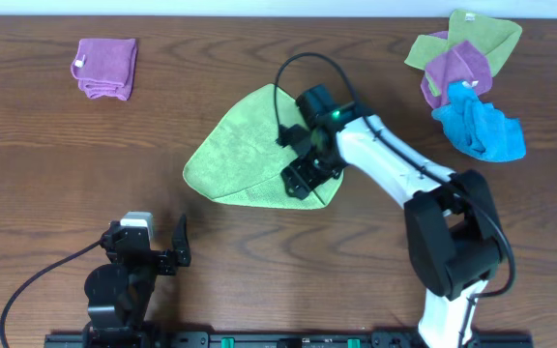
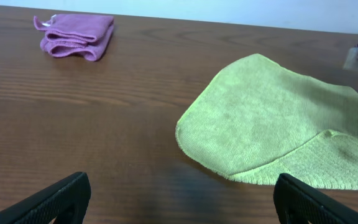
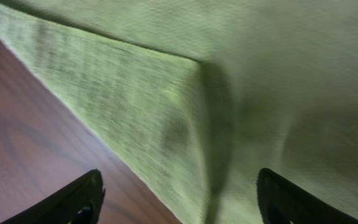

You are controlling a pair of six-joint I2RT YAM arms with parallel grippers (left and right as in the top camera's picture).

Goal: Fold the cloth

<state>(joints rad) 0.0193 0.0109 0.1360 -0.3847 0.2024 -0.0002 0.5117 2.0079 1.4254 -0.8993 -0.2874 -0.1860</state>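
The lime-green cloth (image 1: 245,150) lies on the table's middle, partly folded, with one layer doubled over another along its near right side. It also shows in the left wrist view (image 2: 272,124) and fills the right wrist view (image 3: 229,74), where a folded edge runs down the middle. My right gripper (image 1: 306,174) is open just above the cloth's right part, its fingers (image 3: 179,199) spread over the fold and holding nothing. My left gripper (image 1: 167,253) is open and empty near the front edge, left of the cloth (image 2: 179,199). The white tag is visible on the folded purple cloth.
A folded purple cloth (image 1: 105,68) lies at the back left, also in the left wrist view (image 2: 76,36). A bunch of green and purple cloths (image 1: 460,50) with a bright blue cloth (image 1: 482,128) lies at the back right. Bare wood table (image 1: 46,174) surrounds them.
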